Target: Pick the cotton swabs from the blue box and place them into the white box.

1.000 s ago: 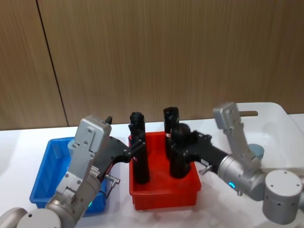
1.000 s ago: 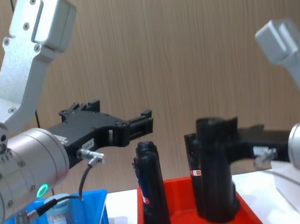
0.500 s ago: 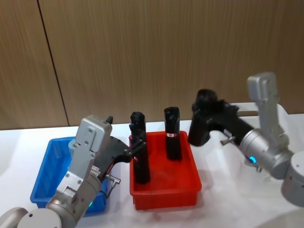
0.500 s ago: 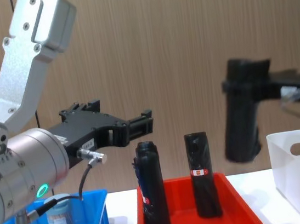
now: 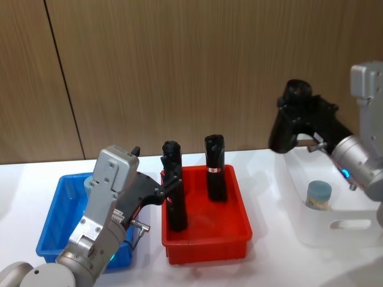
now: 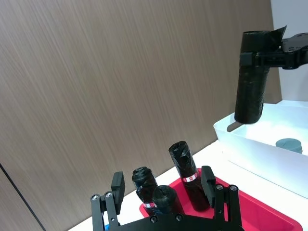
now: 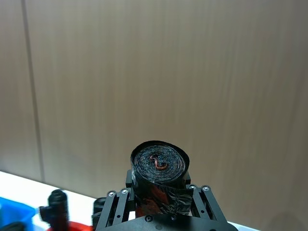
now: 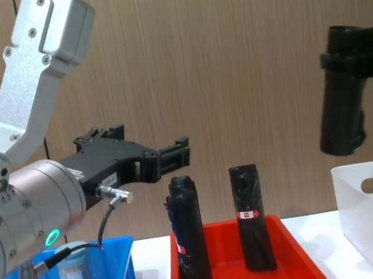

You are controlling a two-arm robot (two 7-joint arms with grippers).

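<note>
One cotton swab jar (image 8: 74,274) with a pale blue lid stands in the blue box (image 8: 115,276), under my left arm. Another jar (image 5: 318,195) stands inside the white box (image 5: 341,226); its lid (image 6: 288,145) also shows in the left wrist view. My right gripper (image 5: 291,116) is shut on a tall black roll (image 5: 281,139) and holds it in the air over the white box's rear left corner. My left gripper (image 5: 165,189) is open and empty, hovering between the blue box (image 5: 57,218) and the red tray, beside a black roll.
A red tray (image 5: 206,246) sits between the two boxes, with black rolls (image 5: 215,170) standing upright in it. A wooden wall panel closes off the back. The table surface is white.
My right gripper lifted a black roll out of the red tray and carried it up and to the right, over the white box. The left arm has not moved.
</note>
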